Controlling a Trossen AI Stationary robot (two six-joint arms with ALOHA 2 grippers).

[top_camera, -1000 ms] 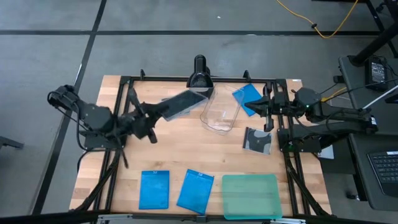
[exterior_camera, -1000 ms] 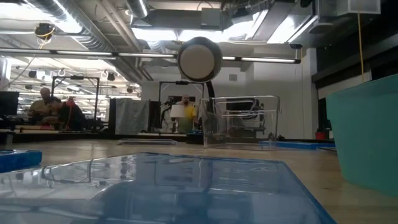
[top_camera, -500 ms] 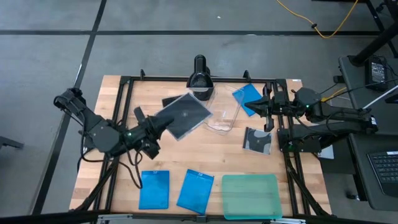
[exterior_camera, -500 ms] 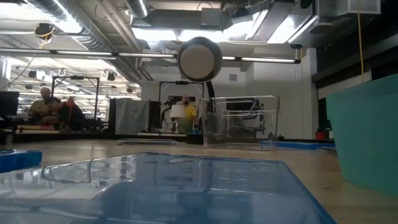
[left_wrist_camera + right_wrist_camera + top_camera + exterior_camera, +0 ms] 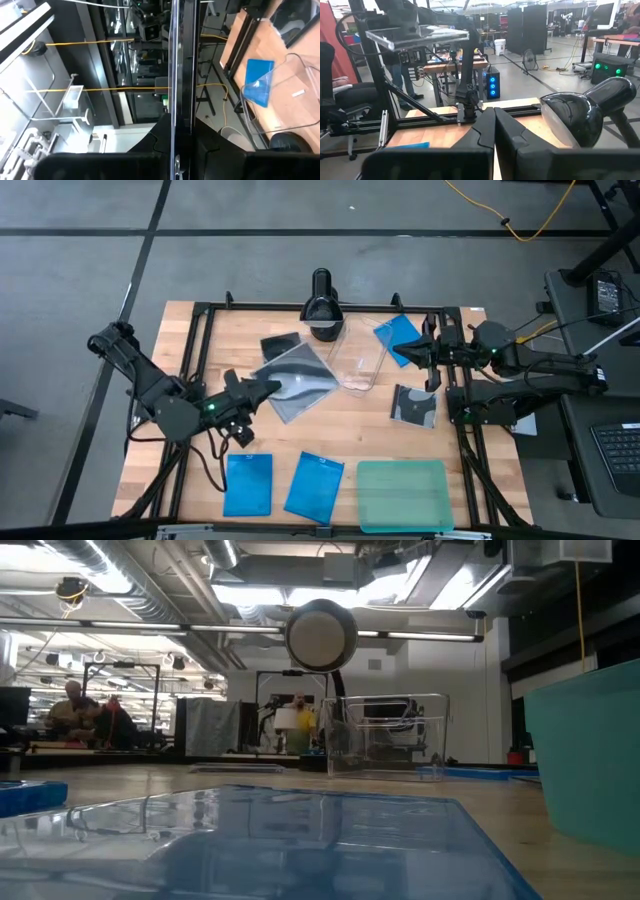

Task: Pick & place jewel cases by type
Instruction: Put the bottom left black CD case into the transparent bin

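Observation:
My left gripper (image 5: 264, 389) is shut on a black-and-clear disc case (image 5: 300, 378), held over the table's middle left; the right wrist view shows that case (image 5: 417, 34) lying level in the air. A second black case (image 5: 280, 344) lies flat on the table behind it. Another black-and-clear case (image 5: 414, 405) lies at the right. One blue case (image 5: 400, 338) lies at the far right, and two blue cases (image 5: 248, 483) (image 5: 314, 486) lie near the front edge. My right gripper (image 5: 428, 352) waits shut at the far right. My left gripper pinches the disc case by its left edge (image 5: 177, 117) between its two fingers. The fingers (image 5: 160, 137) come in level from the table's left. The case sticks out beyond them toward the right, roughly level and lifted clear of the table.
A clear plastic tub (image 5: 356, 360) lies just right of the held case. A translucent teal tray (image 5: 402, 495) sits at the front right. A black camera post (image 5: 321, 305) stands at the far edge. Bare wood shows left of the front blue cases.
My left gripper has moved toward the table's near edge with the disc case and rolled, so the case has turned from nearly edge-on to broad face up. The black case lying behind it has come into sight. The left gripper has stayed shut on the case.

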